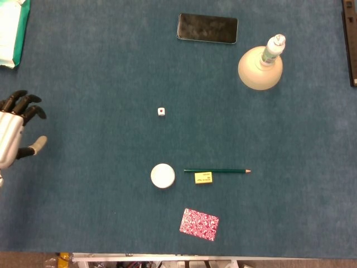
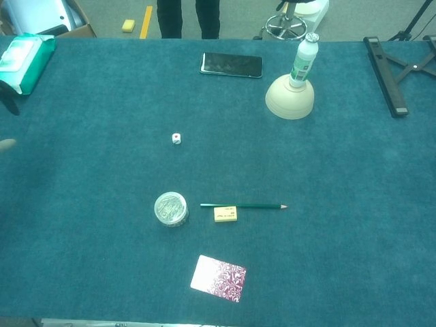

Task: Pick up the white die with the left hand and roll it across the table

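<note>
The white die (image 1: 160,111) with a red pip on top lies alone on the blue cloth, left of the middle; the chest view shows the die (image 2: 176,138) too. At the far left edge of the head view is my left hand (image 1: 15,133), fingers spread and holding nothing, well to the left of the die. In the chest view only the tips of the left hand (image 2: 8,122) show at the left border. My right hand appears in neither view.
A black phone (image 1: 207,28) and a beige plunger-shaped stand with a bottle (image 1: 260,66) sit at the back. Nearer are a round clear tub of paper clips, green pencil (image 1: 216,171), yellow eraser (image 1: 203,177) and patterned card (image 1: 199,224). A green wipes pack (image 1: 12,30) is back left.
</note>
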You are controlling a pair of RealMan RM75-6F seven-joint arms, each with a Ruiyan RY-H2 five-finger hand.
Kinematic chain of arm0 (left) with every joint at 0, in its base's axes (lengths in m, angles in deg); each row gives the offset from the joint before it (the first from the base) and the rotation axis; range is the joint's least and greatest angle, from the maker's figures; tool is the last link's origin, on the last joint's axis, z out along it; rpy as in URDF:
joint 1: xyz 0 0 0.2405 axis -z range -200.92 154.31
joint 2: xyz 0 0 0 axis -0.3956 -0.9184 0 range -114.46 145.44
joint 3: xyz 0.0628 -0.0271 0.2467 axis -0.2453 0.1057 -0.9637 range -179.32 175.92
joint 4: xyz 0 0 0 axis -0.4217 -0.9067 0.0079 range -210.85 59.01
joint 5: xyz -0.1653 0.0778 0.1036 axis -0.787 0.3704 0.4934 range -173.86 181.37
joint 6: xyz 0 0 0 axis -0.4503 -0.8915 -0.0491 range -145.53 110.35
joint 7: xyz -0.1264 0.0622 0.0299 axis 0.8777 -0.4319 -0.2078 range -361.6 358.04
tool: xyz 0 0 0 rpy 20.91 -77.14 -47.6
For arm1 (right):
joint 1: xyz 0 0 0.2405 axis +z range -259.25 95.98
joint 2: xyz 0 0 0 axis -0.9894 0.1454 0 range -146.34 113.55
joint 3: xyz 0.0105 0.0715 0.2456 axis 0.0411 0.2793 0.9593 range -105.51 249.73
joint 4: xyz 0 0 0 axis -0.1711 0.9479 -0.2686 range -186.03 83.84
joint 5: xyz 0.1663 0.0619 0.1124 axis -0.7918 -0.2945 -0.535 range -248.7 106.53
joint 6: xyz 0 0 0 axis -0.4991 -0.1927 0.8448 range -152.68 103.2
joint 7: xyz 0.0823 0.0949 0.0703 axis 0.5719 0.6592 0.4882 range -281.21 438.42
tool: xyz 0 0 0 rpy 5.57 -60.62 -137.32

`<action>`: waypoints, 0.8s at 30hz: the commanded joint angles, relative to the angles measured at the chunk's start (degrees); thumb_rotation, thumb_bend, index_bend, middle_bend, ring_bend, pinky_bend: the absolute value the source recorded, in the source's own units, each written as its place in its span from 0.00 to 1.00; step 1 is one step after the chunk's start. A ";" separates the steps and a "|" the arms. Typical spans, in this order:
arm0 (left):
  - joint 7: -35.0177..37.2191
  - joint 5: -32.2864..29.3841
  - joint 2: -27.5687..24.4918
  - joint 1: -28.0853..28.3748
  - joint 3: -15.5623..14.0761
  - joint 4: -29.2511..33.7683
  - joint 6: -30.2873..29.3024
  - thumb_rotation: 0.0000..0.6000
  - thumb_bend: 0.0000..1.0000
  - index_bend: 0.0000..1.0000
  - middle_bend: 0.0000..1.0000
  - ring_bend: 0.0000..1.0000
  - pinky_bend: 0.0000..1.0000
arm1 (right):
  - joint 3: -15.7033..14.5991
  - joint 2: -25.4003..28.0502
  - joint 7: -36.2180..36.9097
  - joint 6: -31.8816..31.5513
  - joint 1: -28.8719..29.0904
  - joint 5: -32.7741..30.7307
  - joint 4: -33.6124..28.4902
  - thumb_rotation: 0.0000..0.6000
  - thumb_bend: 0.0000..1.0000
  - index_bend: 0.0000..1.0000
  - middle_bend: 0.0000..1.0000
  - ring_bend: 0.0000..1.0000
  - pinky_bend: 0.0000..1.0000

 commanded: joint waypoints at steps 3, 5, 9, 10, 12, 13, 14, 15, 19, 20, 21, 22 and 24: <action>-0.60 -0.06 1.15 1.96 0.26 1.45 3.14 1.00 0.20 0.44 0.27 0.18 0.35 | 0.49 -0.19 0.43 1.30 1.40 1.24 0.82 1.00 0.00 0.29 0.34 0.37 0.58; -1.20 -0.28 2.09 3.01 0.64 1.77 4.55 1.00 0.20 0.44 0.27 0.18 0.35 | 0.73 -0.16 0.00 1.94 2.18 1.72 1.05 1.00 0.00 0.29 0.34 0.37 0.58; -3.15 -2.16 4.00 4.82 1.41 3.02 8.00 1.00 0.20 0.44 0.25 0.17 0.35 | 1.43 -0.52 -0.56 2.90 3.53 1.83 1.72 1.00 0.00 0.29 0.34 0.37 0.58; -3.91 -2.82 4.42 5.20 1.58 3.39 8.88 1.00 0.20 0.44 0.24 0.17 0.35 | 1.58 -0.65 -0.70 3.15 3.84 1.78 1.91 1.00 0.00 0.28 0.34 0.37 0.58; -5.97 -4.48 5.44 6.09 2.04 4.19 10.88 1.00 0.20 0.43 0.23 0.16 0.35 | 1.89 -0.94 -0.96 3.79 4.55 1.63 2.41 1.00 0.00 0.29 0.34 0.37 0.58; -6.83 -5.16 5.87 6.45 2.20 4.50 11.67 1.00 0.20 0.43 0.22 0.16 0.35 | 2.00 -1.08 -1.01 4.02 4.81 1.57 2.64 1.00 0.00 0.29 0.34 0.37 0.58; -7.50 -5.68 6.29 6.78 2.32 4.74 12.35 1.00 0.20 0.43 0.21 0.16 0.35 | 2.10 -1.21 -1.04 4.24 5.04 1.49 2.90 1.00 0.00 0.29 0.34 0.37 0.58; -8.25 -6.45 6.95 7.23 2.53 4.93 13.21 1.00 0.20 0.43 0.20 0.16 0.35 | 2.18 -1.39 -1.10 4.45 5.28 1.38 3.23 1.00 0.00 0.29 0.34 0.37 0.58; -10.60 -8.46 9.03 8.75 2.95 5.24 15.89 1.00 0.20 0.43 0.18 0.15 0.34 | 2.22 -1.83 -0.92 4.66 5.56 1.12 3.93 1.00 0.00 0.29 0.34 0.37 0.58; -11.26 -8.83 9.45 9.10 2.96 5.33 16.48 1.00 0.20 0.43 0.17 0.14 0.33 | 2.18 -1.85 -0.88 4.63 5.54 1.08 4.01 1.00 0.00 0.29 0.34 0.37 0.58; -12.17 -9.27 9.99 9.52 2.99 5.40 17.13 1.00 0.20 0.43 0.16 0.12 0.33 | 2.12 -1.81 -0.83 4.50 5.47 1.07 4.05 1.00 0.00 0.29 0.34 0.37 0.58; -12.81 -9.52 10.43 9.86 3.02 5.35 17.54 1.00 0.20 0.43 0.15 0.11 0.32 | 2.08 -1.76 -0.78 4.36 5.39 1.08 4.04 1.00 0.00 0.29 0.34 0.37 0.58; -13.80 -10.12 11.52 10.55 3.15 5.11 18.39 1.00 0.20 0.42 0.14 0.09 0.30 | 2.06 -1.57 -0.62 3.91 5.17 1.08 4.03 1.00 0.00 0.29 0.34 0.37 0.58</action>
